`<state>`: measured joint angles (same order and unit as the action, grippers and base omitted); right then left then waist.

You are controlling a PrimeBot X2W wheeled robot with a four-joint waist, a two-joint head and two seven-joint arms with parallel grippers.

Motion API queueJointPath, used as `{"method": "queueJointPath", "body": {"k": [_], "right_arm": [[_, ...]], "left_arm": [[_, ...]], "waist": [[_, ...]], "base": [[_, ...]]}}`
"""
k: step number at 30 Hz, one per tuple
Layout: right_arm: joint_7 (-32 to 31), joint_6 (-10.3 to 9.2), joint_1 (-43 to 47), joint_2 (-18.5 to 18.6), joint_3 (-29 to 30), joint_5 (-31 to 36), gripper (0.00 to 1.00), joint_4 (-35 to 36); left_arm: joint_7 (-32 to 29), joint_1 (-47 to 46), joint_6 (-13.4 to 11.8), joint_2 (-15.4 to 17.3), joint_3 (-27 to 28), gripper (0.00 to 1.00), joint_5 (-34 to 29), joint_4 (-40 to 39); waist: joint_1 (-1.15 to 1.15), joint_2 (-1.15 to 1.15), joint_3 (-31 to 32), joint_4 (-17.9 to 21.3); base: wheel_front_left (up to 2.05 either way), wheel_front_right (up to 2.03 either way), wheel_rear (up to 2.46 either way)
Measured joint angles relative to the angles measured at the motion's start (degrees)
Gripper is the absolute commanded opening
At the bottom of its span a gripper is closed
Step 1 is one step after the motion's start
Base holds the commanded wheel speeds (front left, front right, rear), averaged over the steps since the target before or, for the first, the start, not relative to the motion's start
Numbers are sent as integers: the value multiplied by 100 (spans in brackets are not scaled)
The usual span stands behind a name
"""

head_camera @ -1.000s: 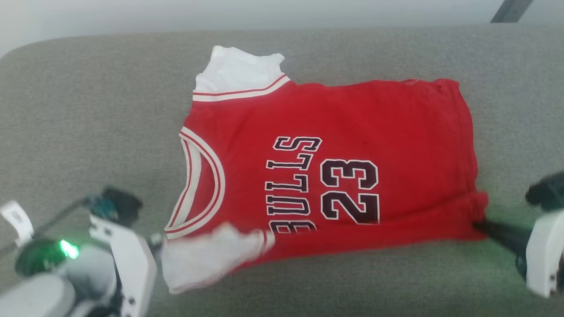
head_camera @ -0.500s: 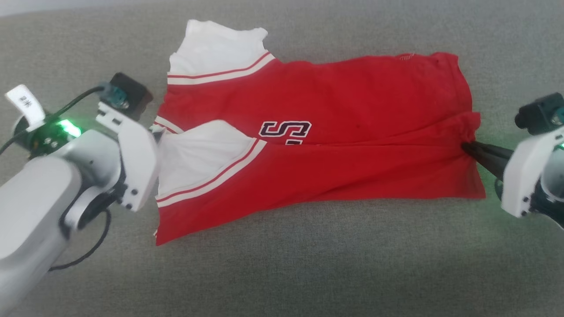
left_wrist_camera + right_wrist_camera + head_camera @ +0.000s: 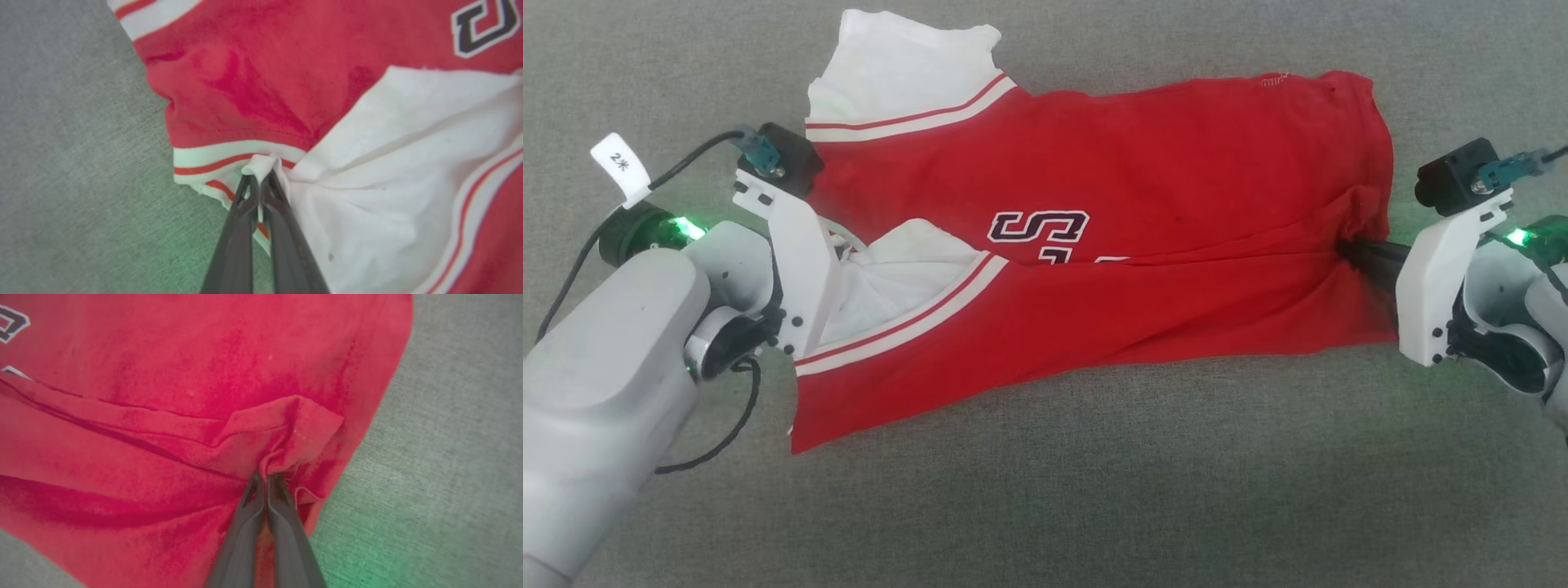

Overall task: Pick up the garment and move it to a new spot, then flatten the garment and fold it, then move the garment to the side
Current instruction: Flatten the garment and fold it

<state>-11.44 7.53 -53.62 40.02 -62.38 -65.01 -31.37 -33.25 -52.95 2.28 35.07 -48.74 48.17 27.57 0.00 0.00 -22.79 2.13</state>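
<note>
Garment (image 3: 1143, 188) lies across the grey fabric surface (image 3: 1045, 490), its red body running left to right and one white sleeve (image 3: 898, 65) flat at the far left corner. The near long edge is folded over the front, covering most of the dark lettering (image 3: 1037, 229), and the second white sleeve (image 3: 890, 286) sits on top of that fold. The left fingers (image 3: 263, 188) are closed on a pinch of white cloth at the striped neck band (image 3: 229, 153). The right fingers (image 3: 266, 486) are closed on a bunched bit of red hem at the garment's right end, where the cloth puckers toward them
</note>
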Motion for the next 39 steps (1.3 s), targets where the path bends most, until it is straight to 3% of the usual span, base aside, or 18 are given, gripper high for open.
{"method": "queueJointPath", "body": {"k": [1, 2, 3, 4, 13, 21, 28, 35, 39], "right_arm": [[-25, 0, -27, 9, -34, -22, 6, -10], [-27, 1, -46, 24, -60, -56, 33, -22], [-33, 0, -57, 38, -90, -67, 47, -32], [-33, 1, -63, 60, -115, -87, 100, -29], [169, 0, -8, 414, -156, -201, 100, 147], [1228, 0, 270, 768, 412, -42, 100, 313], [2268, 0, 709, 754, 1284, 447, 100, 145], [2582, 0, 1390, 430, 2533, 1099, 100, 33], [2615, 0, 1866, 120, 3332, 1571, 100, 200]], "left_arm": [[33, -12, 1, -37, 16, 36, 31, 76], [73, -13, 1, -87, 52, 59, 65, 142], [111, -14, 0, -129, 82, 100, 120, 207], [110, -14, 0, -156, 93, 100, 153, 242], [-119, 86, -242, -153, 159, 100, 333, 136], [-472, 590, -788, 89, 183, 100, 539, -825], [-746, 1263, -1518, 407, 264, 100, 795, -1874], [-961, 1818, -2150, 614, 259, 100, 922, -2416], [-929, 2039, -2362, 653, 304, 100, 965, -2364]], "waist": [[0, 0, 9, -7], [0, 0, 22, -17], [0, 0, 41, -29], [0, 0, 66, -42], [0, 0, 381, -191], [0, 0, 734, -384], [0, 0, 920, -375], [0, 0, 933, -205], [0, 0, 864, -44]], "base": [[0, 0, 0], [0, 0, 0], [0, 0, 0], [0, 0, 0], [0, 0, 0], [0, 0, 0], [0, 0, 0], [0, 0, 0], [0, 0, 0]]}}
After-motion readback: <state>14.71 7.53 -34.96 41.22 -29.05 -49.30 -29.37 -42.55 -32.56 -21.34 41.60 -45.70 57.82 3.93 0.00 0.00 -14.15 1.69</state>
